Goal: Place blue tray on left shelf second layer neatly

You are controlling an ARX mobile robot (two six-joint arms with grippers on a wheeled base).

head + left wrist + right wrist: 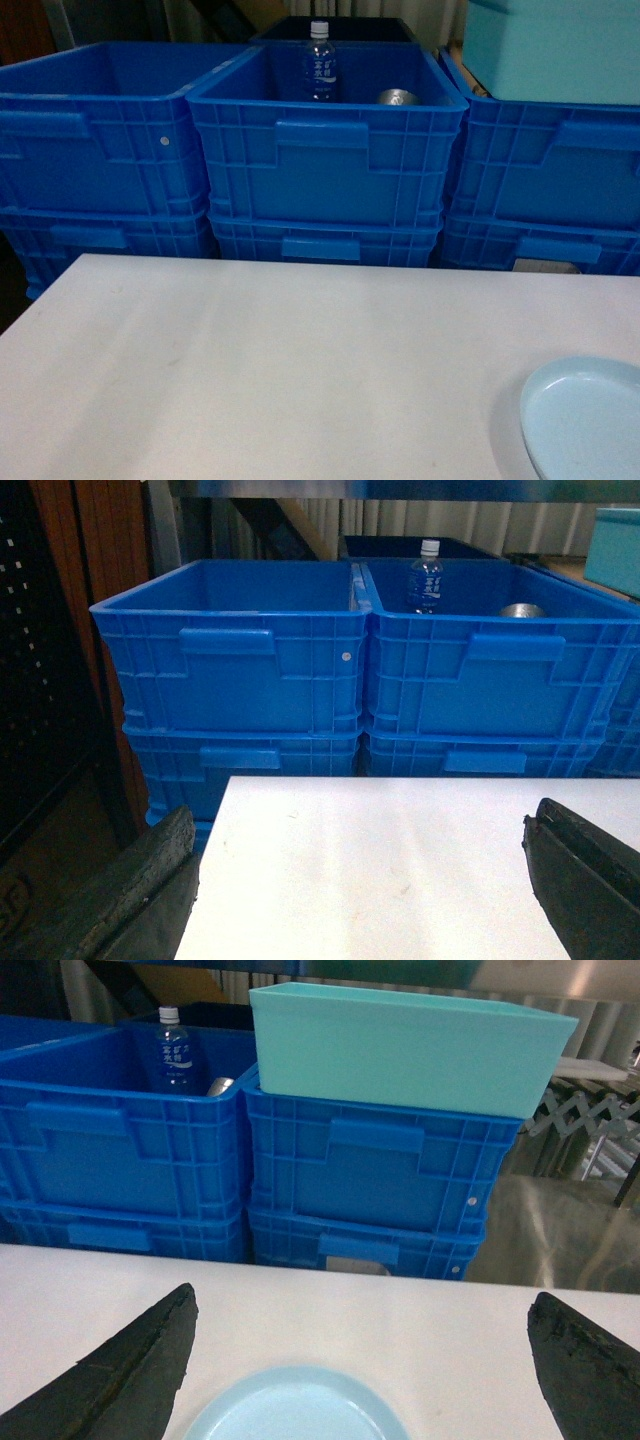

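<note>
Just below and between the wide-open, empty jaws of the right gripper (360, 1360), the blue tray (297, 1407) lies flat on the bench (400, 1320). The left gripper (360, 880), also spread and empty, is farther off. Blue crates (370, 1175) stand beyond.

A white table (280, 370) fills the foreground, its surface faintly scuffed. The blue tray (585, 418) lies flat on it at 4 o'clock, cut off by the frame's edge. Beyond the table's far edge at 12 o'clock stand stacked blue crates (325, 150).
</note>
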